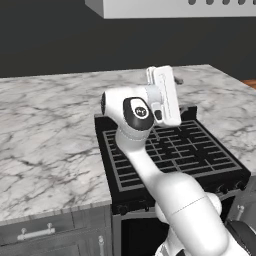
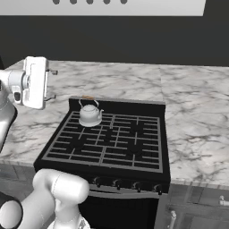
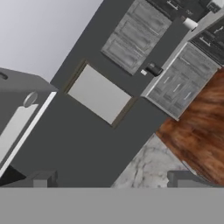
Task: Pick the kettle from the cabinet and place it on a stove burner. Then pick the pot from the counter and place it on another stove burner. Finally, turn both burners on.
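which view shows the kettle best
The right base view: the kettle sits in plain sight on the rear left stove burner, handle and spout visible. In the left base view the arm covers that spot. The hand view looks toward the far wall and floor instead.

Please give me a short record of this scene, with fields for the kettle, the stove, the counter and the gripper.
kettle: the kettle stands upright on the rear left grate of the stove burners, nothing gripping it
stove: black cooktop, knobs along its front edge
counter: white marble counter on both sides of the stove
gripper: the gripper is open and empty, raised left of the stove, apart from the kettle
pot on a burner: not yet
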